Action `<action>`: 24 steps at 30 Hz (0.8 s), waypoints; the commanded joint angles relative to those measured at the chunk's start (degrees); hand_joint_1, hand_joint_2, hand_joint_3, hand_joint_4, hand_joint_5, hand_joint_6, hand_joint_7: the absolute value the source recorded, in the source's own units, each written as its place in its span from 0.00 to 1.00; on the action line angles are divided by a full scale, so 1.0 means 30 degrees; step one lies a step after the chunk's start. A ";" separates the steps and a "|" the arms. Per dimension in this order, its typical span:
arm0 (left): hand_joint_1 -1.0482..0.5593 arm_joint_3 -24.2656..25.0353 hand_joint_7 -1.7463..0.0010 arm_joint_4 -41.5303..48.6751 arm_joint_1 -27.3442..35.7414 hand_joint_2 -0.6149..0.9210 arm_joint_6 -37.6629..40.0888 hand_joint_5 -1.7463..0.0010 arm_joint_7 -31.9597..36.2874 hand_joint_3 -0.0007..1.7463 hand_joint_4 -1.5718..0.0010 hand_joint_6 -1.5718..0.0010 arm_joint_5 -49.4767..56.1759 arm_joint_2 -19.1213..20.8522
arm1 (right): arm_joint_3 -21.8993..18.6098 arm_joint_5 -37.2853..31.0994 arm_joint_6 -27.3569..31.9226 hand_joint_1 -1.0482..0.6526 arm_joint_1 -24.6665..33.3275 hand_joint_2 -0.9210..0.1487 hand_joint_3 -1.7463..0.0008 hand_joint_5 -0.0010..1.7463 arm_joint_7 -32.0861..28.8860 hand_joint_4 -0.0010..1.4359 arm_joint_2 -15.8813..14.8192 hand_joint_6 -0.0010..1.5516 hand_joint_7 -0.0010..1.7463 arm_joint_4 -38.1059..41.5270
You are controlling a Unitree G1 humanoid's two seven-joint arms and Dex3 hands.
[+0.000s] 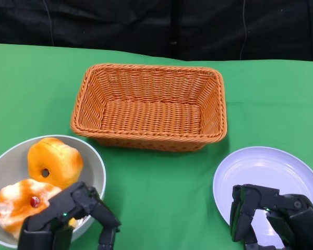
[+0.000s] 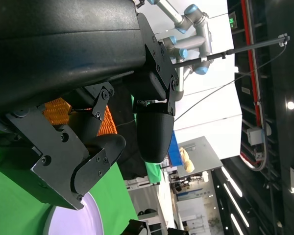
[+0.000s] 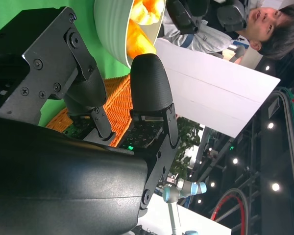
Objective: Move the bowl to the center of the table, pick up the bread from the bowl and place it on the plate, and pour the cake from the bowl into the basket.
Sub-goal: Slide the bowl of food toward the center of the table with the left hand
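Opening step: the grey round bowl [image 1: 96, 169] sits off-centre, holding bread and cake.
Left hand [image 1: 68, 219] over its rim, right hand [image 1: 274, 219], both empty, fingers apart; next, probably, a rim grip.

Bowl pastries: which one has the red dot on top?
The nearer pastry, beside the left robot hand; the golden one behind shows only a dark hole.

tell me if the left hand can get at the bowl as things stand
Probably yes. The left hand already hovers at the near rim of the bowl, holding nothing, and nothing lies between them. The basket stands apart, behind.
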 commanded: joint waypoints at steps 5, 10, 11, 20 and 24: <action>0.42 0.2400 0.55 -0.1075 -0.0696 0.98 -0.0426 0.30 0.0846 0.16 0.65 0.65 0.0945 -0.0143 | -0.0130 -0.0002 0.0213 0.79 0.0114 0.60 0.00 1.00 -0.0135 0.65 -0.0162 0.54 0.91 -0.0286; 0.38 0.3912 0.64 -0.1299 -0.1127 1.00 -0.0269 0.43 0.1341 0.16 0.72 0.68 0.1288 -0.0112 | -0.0117 0.0044 0.0139 0.78 0.0091 0.60 0.00 1.00 -0.0120 0.65 -0.0163 0.54 0.91 -0.0222; 0.37 0.4130 0.66 -0.1322 -0.1185 1.00 -0.0240 0.46 0.1368 0.16 0.73 0.68 0.1308 -0.0108 | -0.0113 0.0050 0.0136 0.78 0.0090 0.60 0.00 1.00 -0.0118 0.65 -0.0161 0.54 0.91 -0.0219; 0.28 0.6153 0.89 -0.1306 -0.1803 1.00 0.0789 0.62 0.1017 0.19 0.79 0.68 0.0376 0.1097 | -0.0113 -0.0093 0.0162 0.79 0.0153 0.60 0.00 1.00 -0.0213 0.65 -0.0104 0.54 0.91 -0.0313; 0.26 0.6528 0.92 -0.1368 -0.1875 1.00 0.1310 0.63 0.0990 0.20 0.83 0.71 0.0083 0.1520 | -0.0098 -0.0036 0.0107 0.79 0.0119 0.60 0.00 1.00 -0.0180 0.65 -0.0105 0.54 0.91 -0.0254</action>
